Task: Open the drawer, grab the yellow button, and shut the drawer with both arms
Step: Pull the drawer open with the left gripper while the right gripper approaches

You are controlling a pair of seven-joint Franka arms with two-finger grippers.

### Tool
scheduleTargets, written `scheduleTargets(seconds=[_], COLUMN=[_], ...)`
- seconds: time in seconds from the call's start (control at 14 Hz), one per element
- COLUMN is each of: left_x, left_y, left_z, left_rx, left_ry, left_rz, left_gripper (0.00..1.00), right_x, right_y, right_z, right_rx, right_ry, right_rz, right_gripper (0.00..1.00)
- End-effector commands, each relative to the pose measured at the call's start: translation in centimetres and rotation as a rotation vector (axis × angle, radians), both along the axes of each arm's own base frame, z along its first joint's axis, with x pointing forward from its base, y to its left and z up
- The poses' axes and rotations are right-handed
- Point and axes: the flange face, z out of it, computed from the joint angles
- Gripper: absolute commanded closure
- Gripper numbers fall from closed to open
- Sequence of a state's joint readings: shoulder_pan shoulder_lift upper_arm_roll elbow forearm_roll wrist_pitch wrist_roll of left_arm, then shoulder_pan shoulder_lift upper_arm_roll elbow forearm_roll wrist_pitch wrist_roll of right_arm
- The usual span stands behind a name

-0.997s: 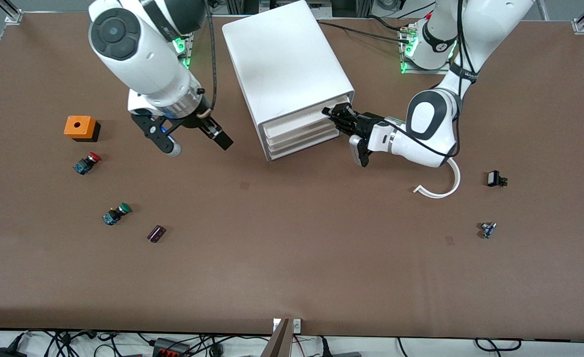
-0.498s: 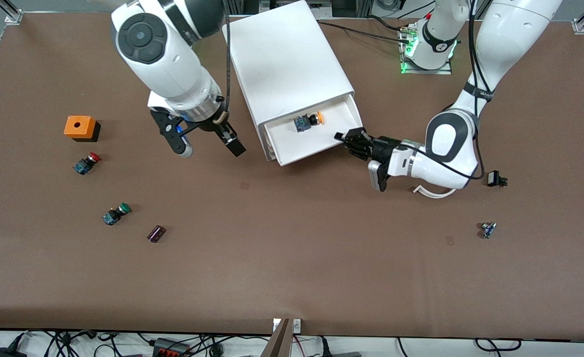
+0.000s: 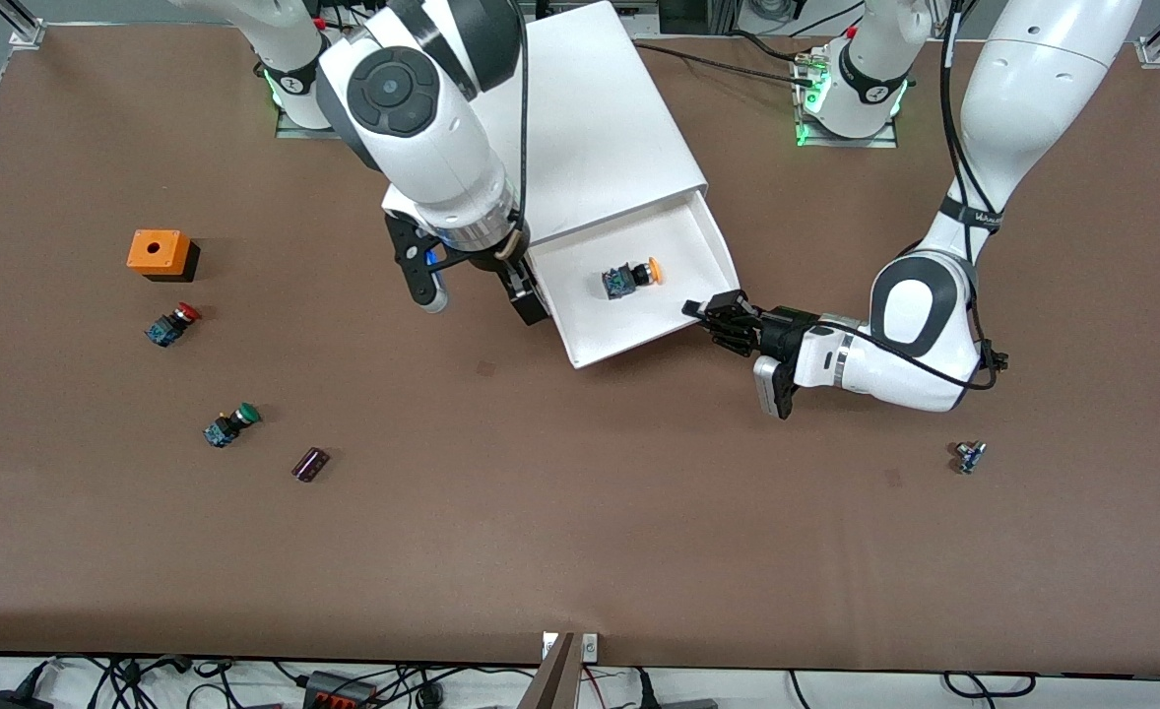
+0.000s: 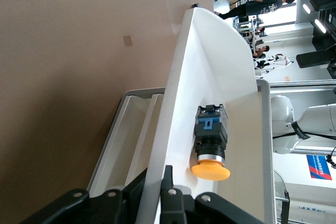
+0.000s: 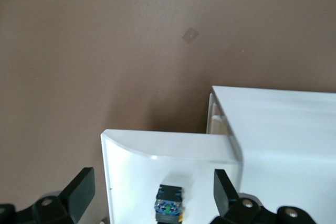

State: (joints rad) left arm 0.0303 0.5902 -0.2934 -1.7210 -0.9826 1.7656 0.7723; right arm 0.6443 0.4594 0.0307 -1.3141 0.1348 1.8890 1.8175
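Observation:
The top drawer (image 3: 639,340) of the white cabinet (image 3: 580,128) stands pulled far out. The button (image 3: 629,279), orange cap on a dark body, lies on its side on the drawer floor. My left gripper (image 3: 713,315) is shut on the drawer's front wall at the corner toward the left arm's end. In the left wrist view the gripper (image 4: 157,187) pinches that wall (image 4: 173,103), and the button (image 4: 211,140) lies just inside it. My right gripper (image 3: 482,303) hangs open over the drawer's side toward the right arm's end. Its view shows the button (image 5: 169,205) between its spread fingers (image 5: 79,190).
Toward the right arm's end lie an orange box (image 3: 159,253), a red-capped button (image 3: 172,324), a green-capped one (image 3: 230,424) and a small dark block (image 3: 310,464). A small part (image 3: 969,456) lies toward the left arm's end. Two lower drawers (image 4: 131,129) stay closed.
My left gripper has drawn the top drawer from nearly closed to wide open, baring the button. My right arm has swung from beside the cabinet to over the drawer's side.

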Motion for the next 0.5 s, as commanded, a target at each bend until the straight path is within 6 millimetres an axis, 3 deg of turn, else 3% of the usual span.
scheduleTargets(seconds=[0.0, 0.07, 0.14, 0.43], left_x=[1.0, 1.0, 1.0, 1.5], left_y=[0.5, 0.6, 0.6, 1.4], left_z=[-1.2, -1.3, -1.1, 0.9], left_rx=[0.069, 0.073, 0.069, 0.062], left_ry=[-0.035, -0.026, -0.033, 0.04], left_rz=[-0.002, 0.001, -0.003, -0.002], left_gripper=[0.75, 0.29, 0.0, 0.0], right_x=[0.7, 0.7, 0.7, 0.5], right_y=[2.8, 3.8, 4.8, 6.8], right_z=[-0.4, -0.8, -1.3, -3.5], right_rx=[0.023, 0.03, 0.032, 0.039], right_ry=[-0.007, -0.007, -0.009, -0.002], right_rz=[-0.082, -0.1, -0.113, -0.153], right_gripper=[0.0, 0.0, 0.0, 0.0])
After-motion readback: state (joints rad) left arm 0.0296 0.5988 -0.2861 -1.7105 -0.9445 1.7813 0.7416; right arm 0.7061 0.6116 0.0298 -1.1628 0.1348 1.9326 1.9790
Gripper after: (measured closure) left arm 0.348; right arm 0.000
